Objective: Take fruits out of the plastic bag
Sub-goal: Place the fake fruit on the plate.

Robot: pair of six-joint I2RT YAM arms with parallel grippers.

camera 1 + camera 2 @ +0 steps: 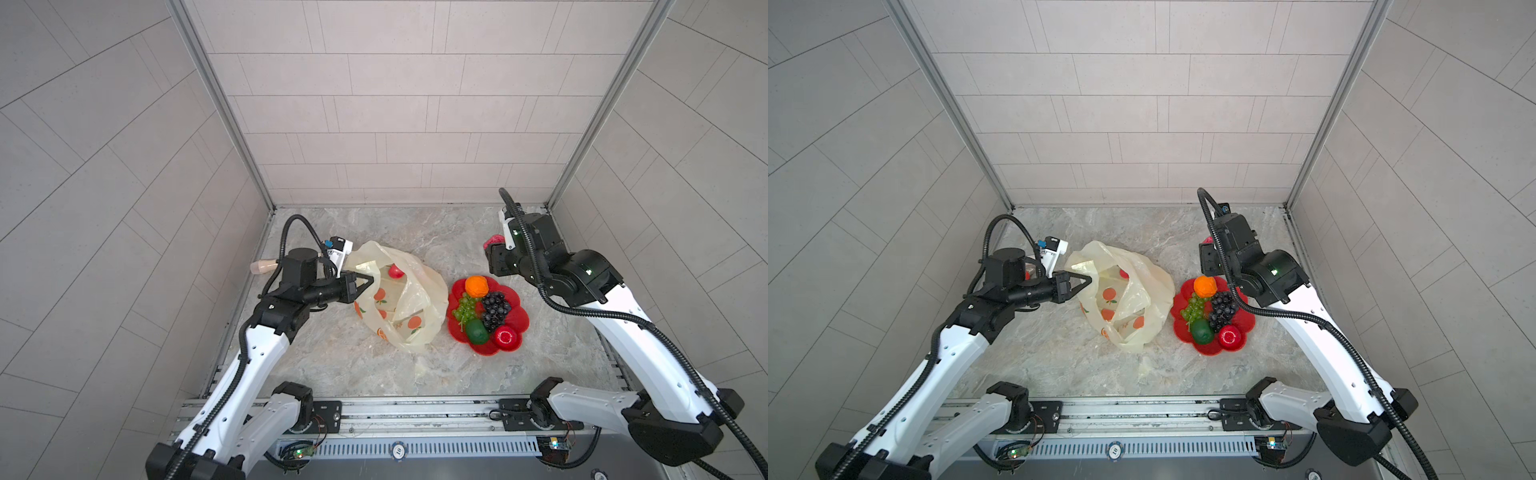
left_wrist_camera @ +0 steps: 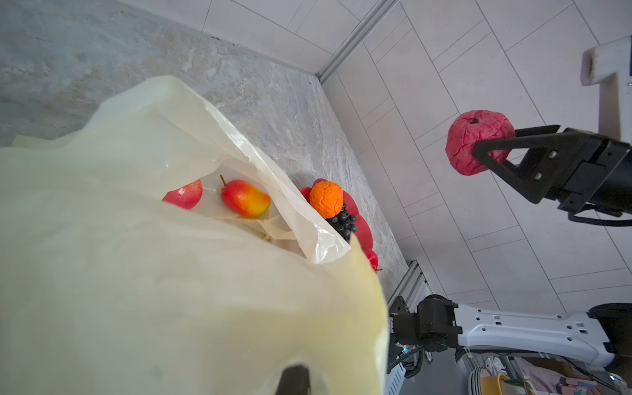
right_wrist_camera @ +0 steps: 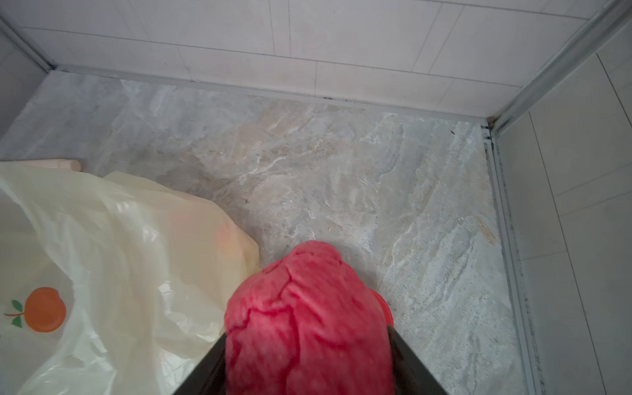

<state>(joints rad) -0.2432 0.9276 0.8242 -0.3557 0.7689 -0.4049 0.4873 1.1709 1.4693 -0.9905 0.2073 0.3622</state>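
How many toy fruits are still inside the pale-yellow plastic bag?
2: a red-and-yellow peach and, beside it, a red fruit half hidden by a fold of the bag. More may lie under the plastic.

- A red flower-shaped plate [image 1: 520, 322] sits on the grey marble table [image 1: 415, 232], right of its middle.
- A beige cylinder [image 1: 263, 267] lies near the left wall.
- Pale tiled walls [image 1: 395, 104] enclose three sides.
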